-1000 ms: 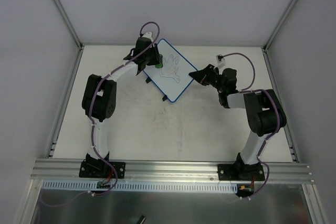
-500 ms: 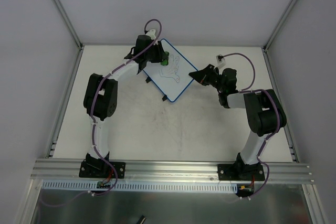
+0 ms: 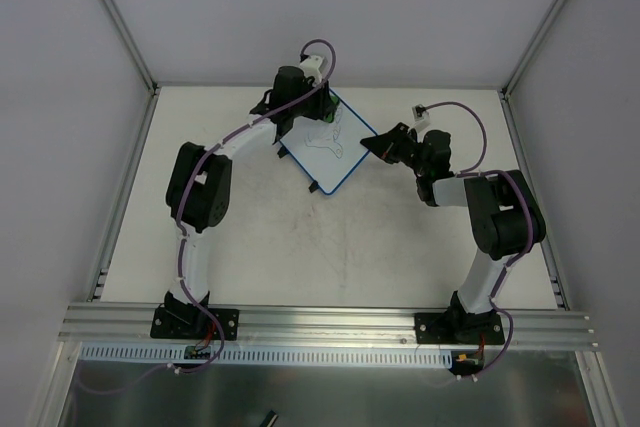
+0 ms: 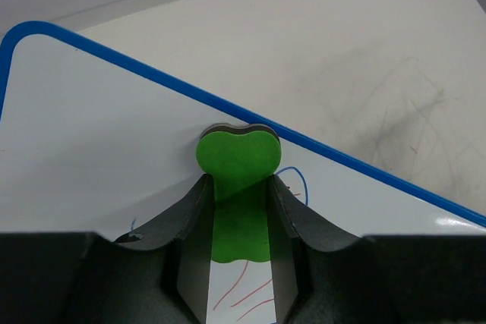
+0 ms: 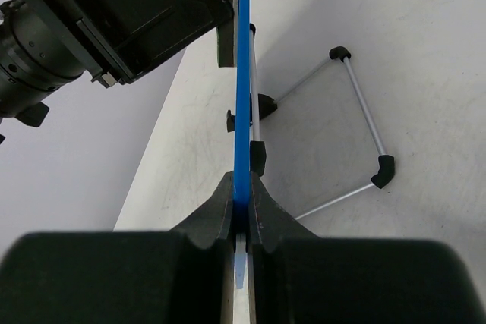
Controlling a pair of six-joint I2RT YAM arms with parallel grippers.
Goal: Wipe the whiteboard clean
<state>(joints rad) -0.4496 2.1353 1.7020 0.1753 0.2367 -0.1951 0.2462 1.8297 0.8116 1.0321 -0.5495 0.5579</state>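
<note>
The whiteboard [image 3: 337, 155], white with a thin blue rim, stands tilted at the back of the table with a faint line doodle on it. My left gripper [image 3: 321, 110] is at its far corner, shut on a green eraser [image 4: 237, 158] that presses on the board [image 4: 91, 149] close to the blue rim. Red strokes [image 4: 250, 294] and a blue curl [image 4: 295, 178] lie beside the eraser. My right gripper [image 3: 373, 141] is shut on the board's right edge. In the right wrist view the rim [image 5: 243, 73] runs edge-on from between the jaws of that gripper [image 5: 241, 201].
A wire stand [image 5: 363, 123] with black end caps sticks out behind the board. Grey enclosure walls and aluminium posts [image 3: 115, 17] surround the table. An aluminium rail [image 3: 330, 322] crosses the near edge by the arm bases.
My left gripper has slid the eraser right and towards the board's far corner. The right gripper and the board have stayed put.
</note>
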